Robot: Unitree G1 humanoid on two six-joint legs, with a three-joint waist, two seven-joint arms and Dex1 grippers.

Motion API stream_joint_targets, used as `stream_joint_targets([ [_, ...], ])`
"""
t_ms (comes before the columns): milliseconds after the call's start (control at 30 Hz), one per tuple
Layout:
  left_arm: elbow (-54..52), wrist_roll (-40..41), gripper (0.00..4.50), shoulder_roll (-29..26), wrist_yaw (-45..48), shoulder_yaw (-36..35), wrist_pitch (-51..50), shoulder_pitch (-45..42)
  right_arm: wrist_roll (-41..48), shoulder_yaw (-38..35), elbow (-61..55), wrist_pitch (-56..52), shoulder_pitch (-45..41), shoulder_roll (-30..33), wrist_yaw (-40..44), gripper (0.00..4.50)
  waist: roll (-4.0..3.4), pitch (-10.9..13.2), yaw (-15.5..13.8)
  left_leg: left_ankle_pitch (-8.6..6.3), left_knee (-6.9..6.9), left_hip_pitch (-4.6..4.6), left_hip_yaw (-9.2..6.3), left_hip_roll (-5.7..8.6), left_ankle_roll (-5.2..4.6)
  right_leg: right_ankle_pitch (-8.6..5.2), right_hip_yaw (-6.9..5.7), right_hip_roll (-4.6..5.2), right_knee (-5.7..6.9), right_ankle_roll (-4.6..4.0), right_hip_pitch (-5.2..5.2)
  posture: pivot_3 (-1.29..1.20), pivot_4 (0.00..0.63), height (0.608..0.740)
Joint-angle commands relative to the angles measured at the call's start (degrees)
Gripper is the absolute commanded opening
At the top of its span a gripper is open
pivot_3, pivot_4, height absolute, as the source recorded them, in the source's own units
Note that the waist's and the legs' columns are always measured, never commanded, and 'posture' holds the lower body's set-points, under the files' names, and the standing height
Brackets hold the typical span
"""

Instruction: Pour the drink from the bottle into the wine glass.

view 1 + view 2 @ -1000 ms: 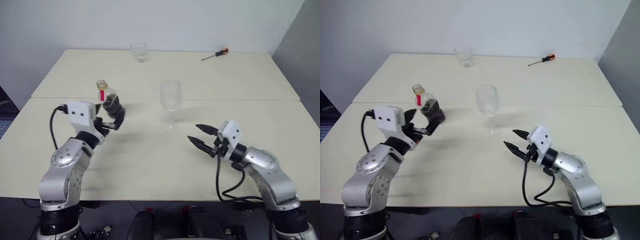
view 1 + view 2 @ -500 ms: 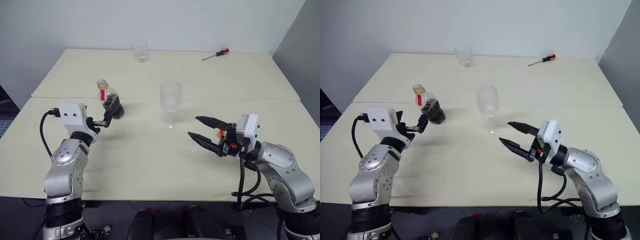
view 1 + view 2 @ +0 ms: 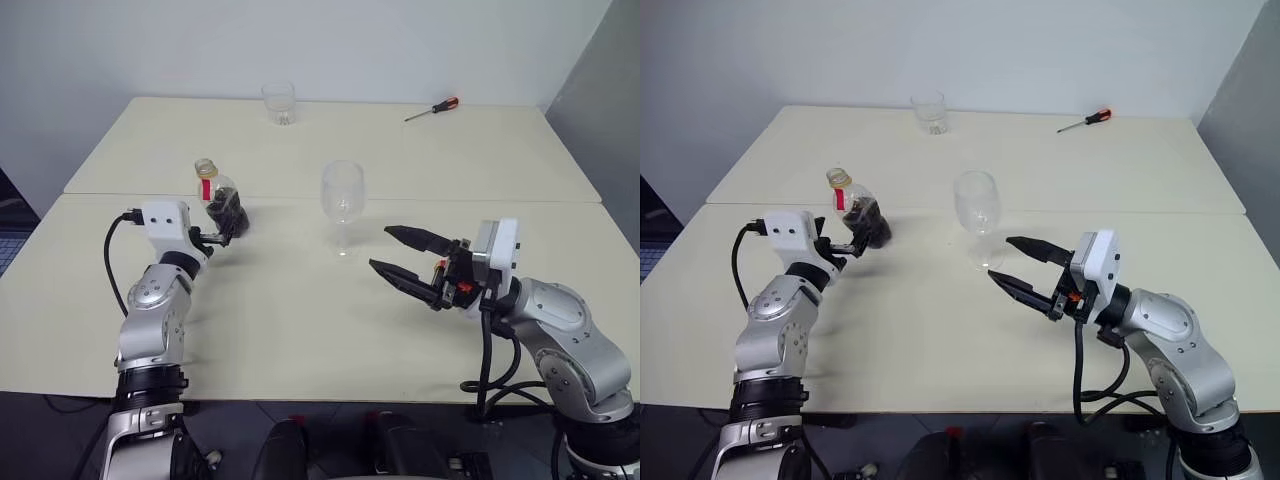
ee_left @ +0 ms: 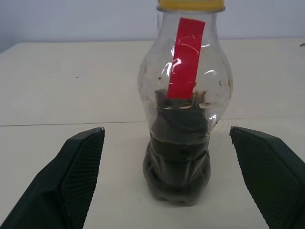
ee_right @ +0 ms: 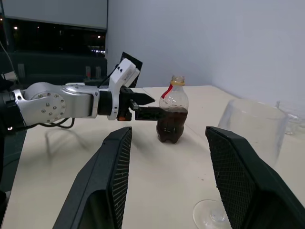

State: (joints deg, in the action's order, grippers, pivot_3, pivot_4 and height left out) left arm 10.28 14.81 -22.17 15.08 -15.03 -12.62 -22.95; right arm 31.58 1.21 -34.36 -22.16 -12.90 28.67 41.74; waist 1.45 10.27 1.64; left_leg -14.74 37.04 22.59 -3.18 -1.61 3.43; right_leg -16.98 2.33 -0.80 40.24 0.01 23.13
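On the worktop (image 3: 300, 330), my left claw (image 3: 225, 227) wide open just short of the upright bottle (image 3: 219, 199), not gripping, my right claw (image 3: 402, 257) half open, empty, near the wine glass (image 3: 342, 205).

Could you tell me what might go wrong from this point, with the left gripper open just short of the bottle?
The left gripper is open with the bottle just ahead of its fingers; an off-centre close on the rounded body could tip it and spill the drink. The wine glass stands on a thin stem, and the open right gripper hovers close by, so a stray sweep might topple it.
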Motion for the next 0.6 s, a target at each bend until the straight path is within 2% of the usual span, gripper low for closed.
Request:
stream_joint_targets([
  [33, 2.91, -0.68, 4.50, -0.29, 1.52, 0.35, 3.48, -2.43, 1.71, -1.01, -1.87, -1.16, -1.38, -0.30, -1.74, 2.62, 0.00, 0.00, 0.00, 0.00, 0.00, 0.00, 0.00, 0.00, 0.00, 0.00, 0.00, 0.00, 0.00, 0.00, 0.00, 0.00, 0.150, 0.740],
  [133, 7.48, -1.24, 4.50, -0.59, 2.42, 0.68, 5.78, -4.61, 2.13, -1.11, -1.85, -1.88, -1.68, -0.22, -2.58, 2.62, 0.01, -0.01, -0.01, 0.00, 0.01, 0.01, -0.01, 0.01, 0.00, 0.00, -0.01, 0.00, 0.00, 0.00, 0.00, 0.00, 0.150, 0.740],
  [400, 29.64, -4.94, 4.50, -0.67, 4.11, 2.29, 17.03, -17.05, 2.20, -0.91, -1.29, -2.37, -1.75, -0.18, -3.48, 2.62, 0.09, -0.04, -0.10, 0.00, 0.07, 0.10, -0.08, 0.09, -0.01, 0.01, -0.13, -0.08, 0.00, 0.01, 0.00, 0.00, 0.150, 0.740],
  [600, 42.18, -6.07, 4.50, -1.41, 6.19, 2.46, 22.65, -23.30, 2.19, -0.92, -1.86, -2.85, -1.03, -0.21, -4.42, 2.62, 0.09, -0.04, 0.02, 0.00, 0.06, 0.17, -0.06, 0.10, -0.01, 0.04, -0.15, -0.08, -0.11, 0.07, 0.02, 0.00, 0.150, 0.740],
])
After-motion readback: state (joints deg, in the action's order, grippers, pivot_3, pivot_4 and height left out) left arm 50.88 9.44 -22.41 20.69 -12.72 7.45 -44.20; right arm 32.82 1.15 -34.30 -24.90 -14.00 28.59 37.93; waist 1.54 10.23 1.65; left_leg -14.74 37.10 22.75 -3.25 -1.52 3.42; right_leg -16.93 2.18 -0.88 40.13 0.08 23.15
